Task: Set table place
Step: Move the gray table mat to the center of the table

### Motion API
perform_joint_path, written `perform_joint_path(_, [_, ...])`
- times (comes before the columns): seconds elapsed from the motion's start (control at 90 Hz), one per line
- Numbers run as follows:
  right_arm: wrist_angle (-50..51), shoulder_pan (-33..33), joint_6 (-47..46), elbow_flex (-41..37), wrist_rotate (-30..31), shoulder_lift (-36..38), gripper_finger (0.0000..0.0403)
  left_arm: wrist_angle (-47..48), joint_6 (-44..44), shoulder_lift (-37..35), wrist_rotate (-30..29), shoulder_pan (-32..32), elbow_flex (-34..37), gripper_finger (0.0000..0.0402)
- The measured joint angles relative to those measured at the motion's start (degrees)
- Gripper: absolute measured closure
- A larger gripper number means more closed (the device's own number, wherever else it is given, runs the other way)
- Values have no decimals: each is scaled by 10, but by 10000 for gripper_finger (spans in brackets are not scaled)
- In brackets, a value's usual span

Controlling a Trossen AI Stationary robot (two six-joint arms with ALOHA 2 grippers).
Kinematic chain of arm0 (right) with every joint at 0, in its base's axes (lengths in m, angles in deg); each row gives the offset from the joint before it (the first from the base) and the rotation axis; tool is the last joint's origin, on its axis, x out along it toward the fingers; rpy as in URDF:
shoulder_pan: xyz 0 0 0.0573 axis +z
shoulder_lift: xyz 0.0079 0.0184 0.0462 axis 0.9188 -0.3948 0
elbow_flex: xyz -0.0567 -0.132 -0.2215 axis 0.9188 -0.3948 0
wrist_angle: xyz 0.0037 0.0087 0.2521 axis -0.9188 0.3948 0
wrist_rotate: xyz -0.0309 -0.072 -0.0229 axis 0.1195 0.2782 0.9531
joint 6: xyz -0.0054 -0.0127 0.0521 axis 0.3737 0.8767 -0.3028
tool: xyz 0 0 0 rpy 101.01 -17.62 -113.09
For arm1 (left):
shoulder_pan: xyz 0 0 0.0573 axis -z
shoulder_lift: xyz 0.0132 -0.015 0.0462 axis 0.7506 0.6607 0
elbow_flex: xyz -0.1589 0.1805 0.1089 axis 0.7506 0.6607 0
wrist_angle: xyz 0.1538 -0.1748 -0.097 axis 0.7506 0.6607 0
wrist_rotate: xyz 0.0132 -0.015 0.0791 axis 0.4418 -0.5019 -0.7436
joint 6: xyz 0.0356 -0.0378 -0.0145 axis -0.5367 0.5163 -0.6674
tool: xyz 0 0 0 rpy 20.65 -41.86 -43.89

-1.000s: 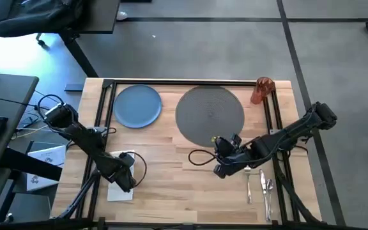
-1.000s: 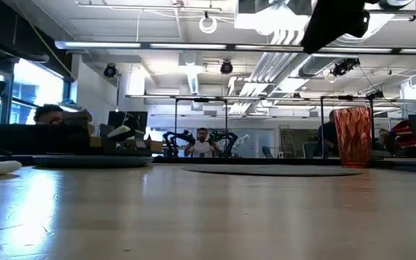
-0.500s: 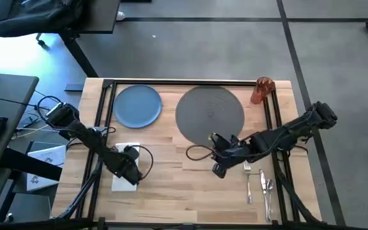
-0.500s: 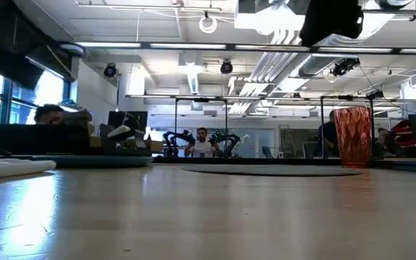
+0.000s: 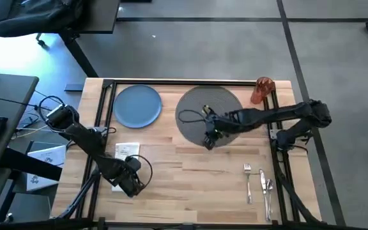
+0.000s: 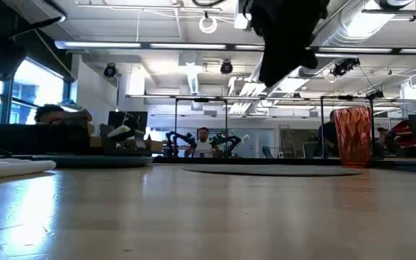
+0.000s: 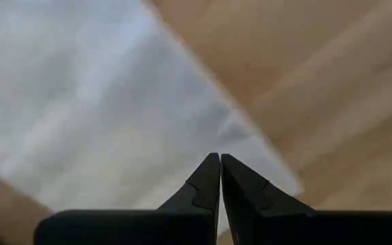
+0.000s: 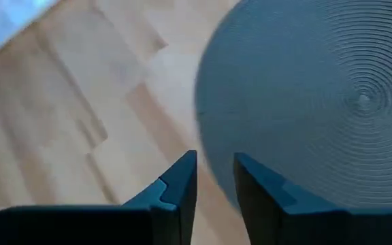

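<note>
The white napkin (image 5: 125, 152) lies flat near the table's left near corner. My left gripper (image 5: 131, 184) is shut above it, its closed tips (image 7: 220, 158) over the napkin's (image 7: 101, 102) edge. My right gripper (image 5: 208, 140) hangs open, high over the near rim of the round grey mat (image 5: 209, 108), its fingers (image 8: 182, 177) empty. A blue plate (image 5: 137, 105) rests at the far left and an orange cup (image 5: 261, 91) stands at the far right. Fork (image 5: 248, 182), knife (image 5: 261, 185) and spoon (image 5: 269, 190) lie side by side at the near right. My left gripper points its shut fingers down at the napkin near its edge (image 7: 250, 146). Whether the tips touch the cloth, I cannot tell.
Black rails run from the far edge to the near edge along the left side (image 5: 104, 115) and the right side (image 5: 275, 121) of the table. Bare wood lies between the napkin and the cutlery. People sit in the room beyond the far edge (image 6: 203, 141).
My right gripper has swung from beside the cutlery toward the table's far left, to the mat's near rim. My left gripper has shifted slightly toward the near edge over the napkin, which has slid a little toward the table's right.
</note>
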Motion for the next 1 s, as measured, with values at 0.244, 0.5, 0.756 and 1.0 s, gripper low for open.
perform_joint_path(0.244, [-1,-102,46,0,-62,-89,307,99,7,-31,6,7,-65,401])
perform_joint_path(0.5, [-37,-121,69,0,-68,-211,324,219,2,-54,-99,6,-191,401])
perform_joint_path(0.756, [-111,-40,-14,3,-170,-249,369,256,-51,-62,-176,4,-254,401])
perform_joint_path(1.0, [-201,111,-188,2,-155,-257,394,255,-149,-62,-233,-18,-267,402])
